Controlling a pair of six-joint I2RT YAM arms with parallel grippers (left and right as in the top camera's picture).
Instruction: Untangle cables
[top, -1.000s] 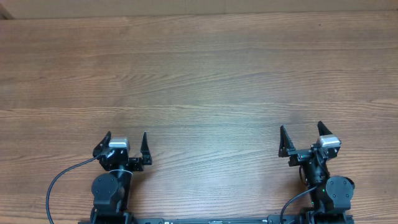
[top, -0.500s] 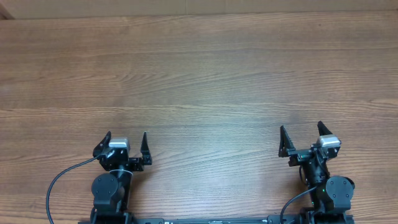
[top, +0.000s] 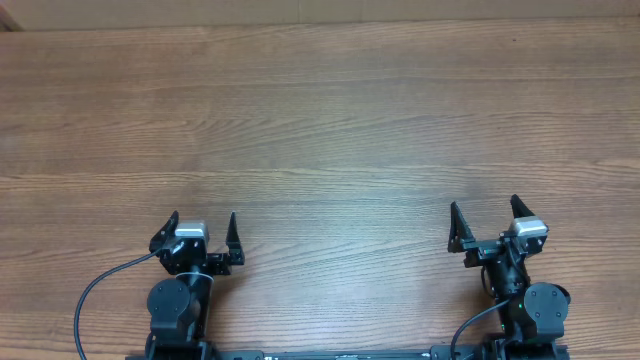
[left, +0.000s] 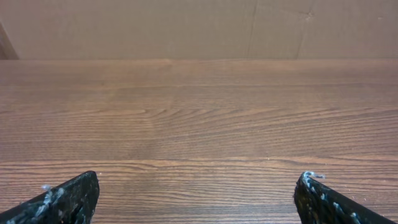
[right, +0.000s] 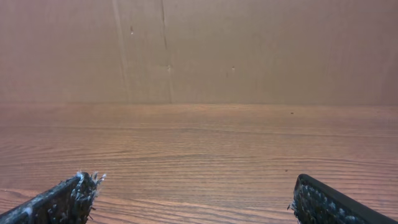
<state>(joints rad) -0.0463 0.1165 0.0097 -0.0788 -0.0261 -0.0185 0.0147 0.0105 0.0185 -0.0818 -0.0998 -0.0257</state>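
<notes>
Outboard of the left fingers (left: 65, 200), at far left: thick black wire (top: 92, 292) curving off the left arm base (top: 172, 305). Next, left gripper (top: 202, 217), low over the near edge of the wooden table (top: 320, 120), tips pointing away from the base, jaws spread wide and holding nothing. Seen from the left wrist: one dark, scuffed finger in each lower corner, only wood grain between them, and a tan board (left: 155, 28) standing upright well ahead of the tips. Well apart to the right, right gripper (top: 484, 205), angled slightly to the left, jaws likewise spread wide and holding nothing. Seen from the right wrist: right fingers (right: 59, 200) in the lower corners, frayed at the tips, wood grain between them, the same tan board ahead. Location of the cables relative to either pair of fingers: cannot be told from any of the three views.
</notes>
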